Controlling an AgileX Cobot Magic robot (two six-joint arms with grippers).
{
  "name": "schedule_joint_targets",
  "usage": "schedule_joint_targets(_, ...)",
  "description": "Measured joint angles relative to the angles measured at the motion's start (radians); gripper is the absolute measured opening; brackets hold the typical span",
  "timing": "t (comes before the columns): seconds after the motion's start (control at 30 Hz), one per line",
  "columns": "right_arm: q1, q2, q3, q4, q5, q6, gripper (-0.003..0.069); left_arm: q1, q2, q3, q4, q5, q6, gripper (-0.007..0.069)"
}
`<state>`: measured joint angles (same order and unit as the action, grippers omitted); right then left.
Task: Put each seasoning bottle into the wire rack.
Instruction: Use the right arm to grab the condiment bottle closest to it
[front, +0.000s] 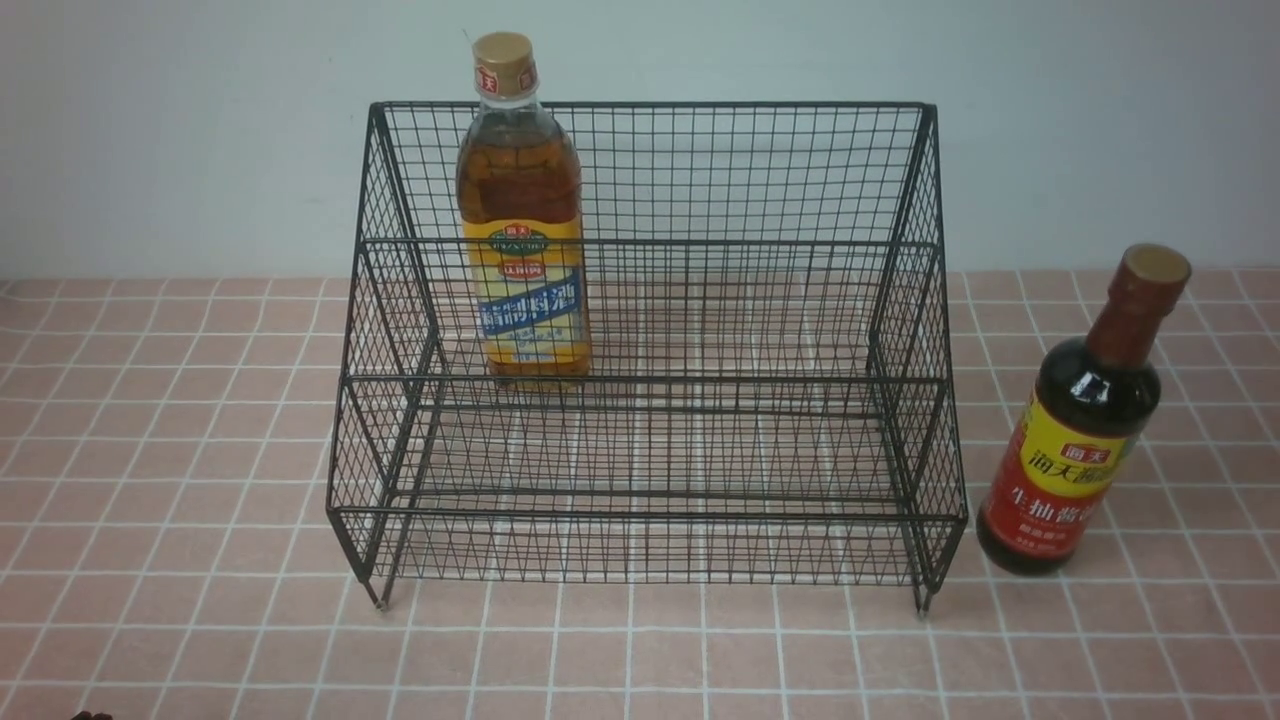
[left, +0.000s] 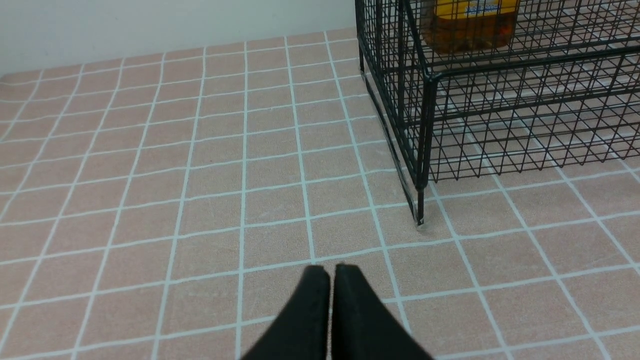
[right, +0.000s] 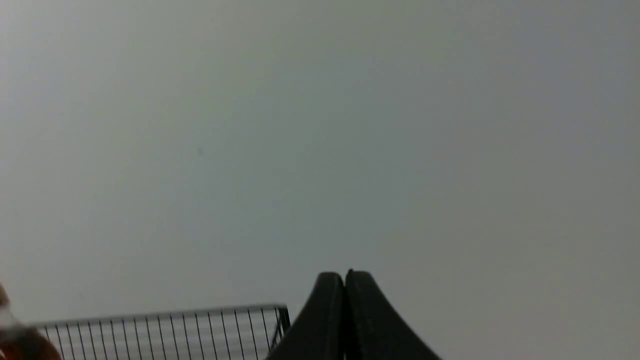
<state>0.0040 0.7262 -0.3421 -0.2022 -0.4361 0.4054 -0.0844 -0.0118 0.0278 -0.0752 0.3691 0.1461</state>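
The black wire rack (front: 650, 510) stands mid-table. On the left of its upper tier stands the clear seasoning bottle (front: 522, 210) of amber liquid, upright; its base (left: 470, 30) shows through the mesh in the left wrist view. Upright on the tiles just right of the rack stands the dark seasoning bottle (front: 1085, 420) with a red-brown neck. My left gripper (left: 330, 269) is shut and empty, low over the tiles short of the rack's front left leg (left: 421, 207). My right gripper (right: 345, 275) is shut and empty, raised and facing the wall, with the rack's top edge (right: 165, 320) below it. Only a dark tip of my left gripper shows in the front view, at its bottom left edge.
Pink tiled tabletop (front: 180, 560) extends around the rack. A pale wall (front: 180, 140) rises close behind it. A blurred reddish shape (right: 15, 340) sits at the corner of the right wrist view.
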Motion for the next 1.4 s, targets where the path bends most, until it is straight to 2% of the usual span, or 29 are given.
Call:
schedule_joint_targets(0.17, 0.0, 0.149, -0.001, -0.026, -0.025, 0.003, 0.0027, 0.0, 0.0, 0.0, 0.0, 0.002, 0.0, -0.0007)
schedule_joint_targets(0.3, 0.002, 0.245, -0.001, -0.061, -0.088, 0.025, 0.013, 0.0, 0.0, 0.0, 0.0, 0.002, 0.0, -0.0007)
schedule_joint_targets(0.4, 0.037, 0.302, -0.002, -0.071, -0.134, 0.031, 0.029, 0.0, 0.0, 0.0, 0.0, 0.003, 0.0, -0.0007)
schedule_joint_targets(0.43, 0.039, 0.305, -0.002, -0.071, -0.139, 0.029, 0.0299, 0.0, 0.0, 0.0, 0.0, 0.003, 0.0, -0.0007)
schedule_joint_targets(0.47, 0.054, 0.334, -0.002, -0.053, -0.158, 0.012, 0.0384, 0.0, 0.0, 0.0, 0.0, 0.003, 0.0, -0.0007)
schedule_joint_targets(0.5, 0.054, 0.337, -0.002, -0.053, -0.16, 0.009, 0.0393, 0.0, 0.0, 0.0, 0.0, 0.003, 0.0, -0.0007)
schedule_joint_targets(0.53, 0.058, 0.366, -0.002, -0.036, -0.177, -0.021, 0.0451, 0.0, 0.0, 0.0, 0.0, 0.003, 0.0, -0.0007)
schedule_joint_targets(0.63, 0.058, 0.424, -0.003, -0.001, -0.213, -0.075, 0.0547, 0.0, 0.0, 0.0, 0.0, 0.003, 0.0, -0.0007)
schedule_joint_targets(0.73, 0.058, 0.479, -0.003, 0.009, -0.258, -0.096, 0.0587, 0.0, 0.0, 0.0, 0.0, 0.003, 0.0, -0.0007)
schedule_joint_targets(1.1, 0.058, 0.683, -0.03, 0.017, -0.425, -0.104, 0.0586, 0.0, 0.0, 0.0, 0.0, 0.003, 0.0, -0.0007)
schedule_joint_targets(1.2, 0.059, 0.729, -0.064, -0.005, -0.429, -0.104, 0.0553, 0.0, 0.0, 0.0, 0.0, 0.003, 0.0, -0.0007)
schedule_joint_targets(1.3, 0.074, 0.744, -0.079, -0.014, -0.429, -0.103, 0.0441, 0.0, 0.0, 0.0, 0.0, 0.003, 0.0, -0.0007)
schedule_joint_targets(1.33, 0.077, 0.746, -0.086, -0.019, -0.427, -0.104, 0.0342, 0.0, 0.0, 0.0, 0.0, 0.003, 0.0, -0.0007)
schedule_joint_targets(1.4, 0.077, 0.746, -0.093, -0.024, -0.422, -0.124, 0.0289, 0.0, 0.0, 0.0, 0.0, 0.003, 0.0, -0.0007)
